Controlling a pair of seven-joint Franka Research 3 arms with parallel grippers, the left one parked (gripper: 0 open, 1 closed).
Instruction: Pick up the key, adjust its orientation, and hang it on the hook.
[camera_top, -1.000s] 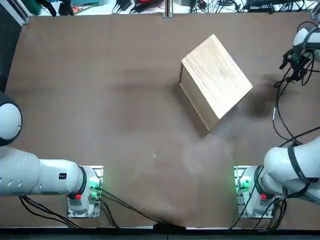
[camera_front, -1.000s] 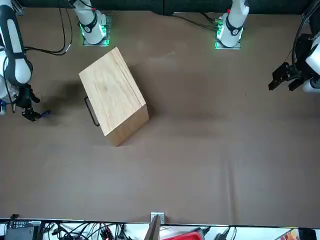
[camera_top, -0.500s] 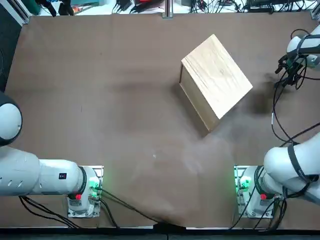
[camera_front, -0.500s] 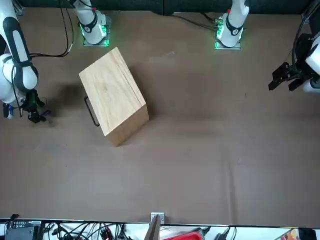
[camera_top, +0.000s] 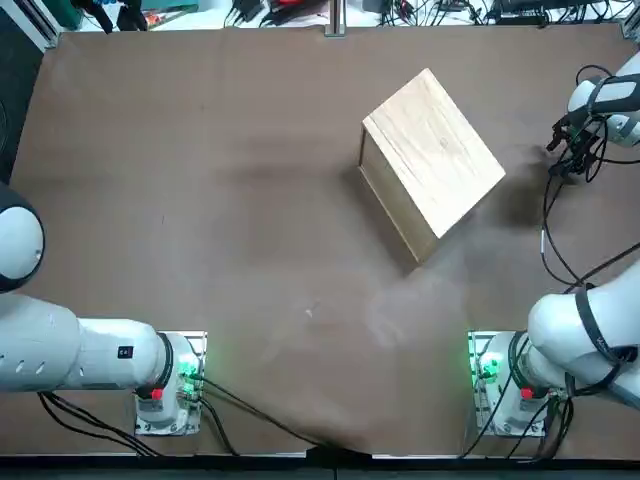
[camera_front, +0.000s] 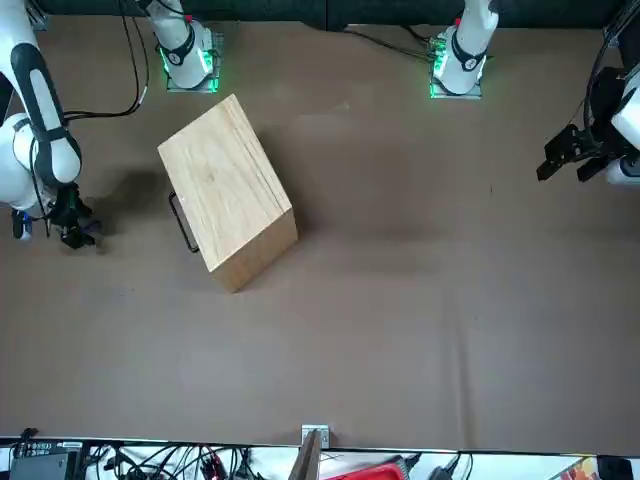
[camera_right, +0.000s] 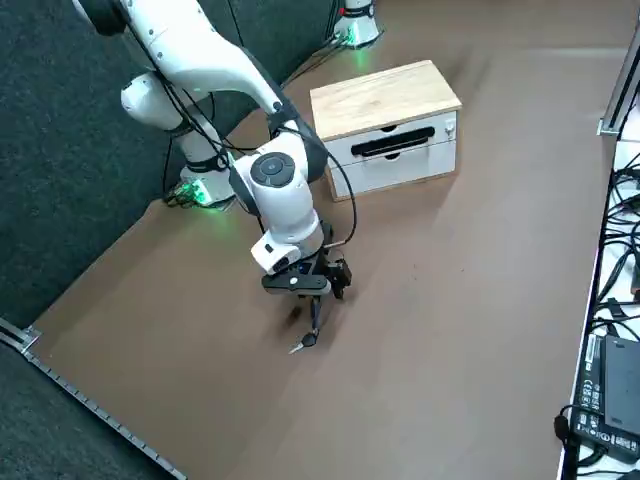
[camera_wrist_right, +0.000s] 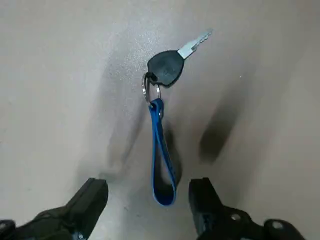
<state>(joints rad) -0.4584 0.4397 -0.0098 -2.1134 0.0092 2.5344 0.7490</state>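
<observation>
Going left to right in the right side view, you have the key first, on the table below the right gripper. Its blue strap trails back towards the gap between the fingers. They are spread wide, holding nothing.

What's changed is your reach: in the front view the gripper has come inward from the table's side, and it now covers the bit of blue that showed beyond it a second ago. I'd call this lining up for the grasp; next, lower and close on the strap or key, watching that the loop doesn't slip or swing.

Further right, the box hasn't moved. The small pale fitting on its drawer side may be your hook; I can't be sure.
</observation>
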